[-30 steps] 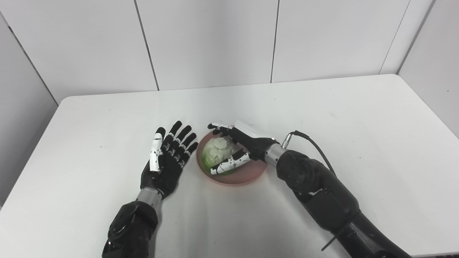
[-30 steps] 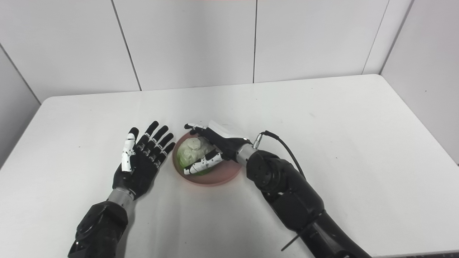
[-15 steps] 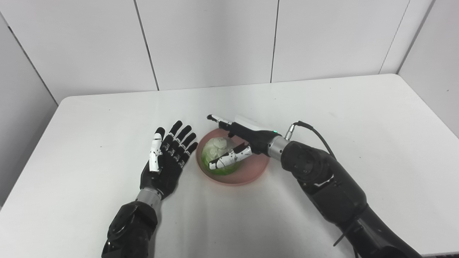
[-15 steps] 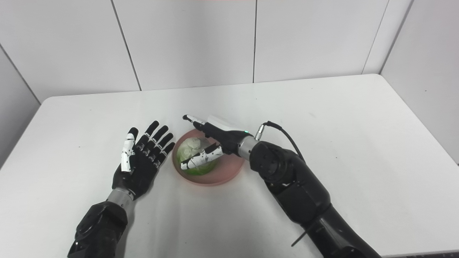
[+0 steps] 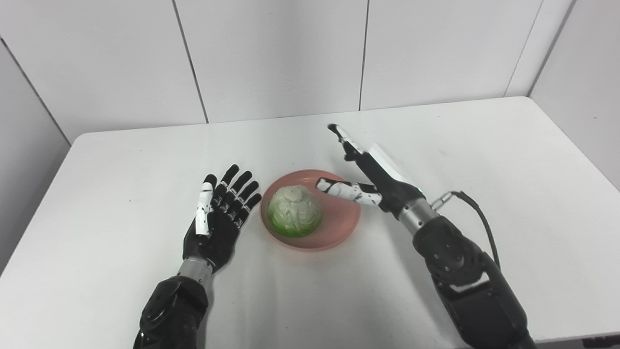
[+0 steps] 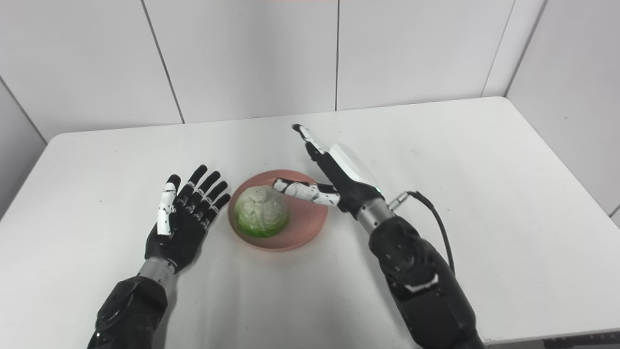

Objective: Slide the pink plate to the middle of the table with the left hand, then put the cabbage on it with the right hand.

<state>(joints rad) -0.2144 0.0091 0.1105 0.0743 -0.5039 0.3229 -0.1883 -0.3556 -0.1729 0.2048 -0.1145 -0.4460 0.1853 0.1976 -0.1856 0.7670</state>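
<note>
step: release done, right hand (image 5: 375, 177) backing off the pink plate (image 5: 339, 228); judged the tail end of the task
cabbage: cabbage (image 5: 295, 212) sits on the left half of the plate, stem end up, nothing touching it
plate: near the middle of the worktop (image 5: 484, 160), flat, left rim just beside the left hand
right hand: fingers (image 5: 345, 142) spread and straight, holding nothing; thumb hangs over the plate's right part, apart from the cabbage
left hand: left hand (image 5: 218, 218) palm-up beside the plate, fingers apart, holding nothing, not touching the rim as far as visible
how to do it well: lift the right hand up and to the right, thumb kept above the rim so it does not clip the plate; keep fingers wide so none brush the cabbage, which looks round enough to roll; left hand better kept motionless, being so near the rim
vs 1.0 s ago: right hand was wrapped round the cabbage on the plate, now open and raised back-right
vs 0.5 s ago: fingers were already loosening over the cabbage, now fully clear of it
unchanged: cabbage, plate and left hand hold their places; whole view shifts slightly, so that is camera movement
</note>
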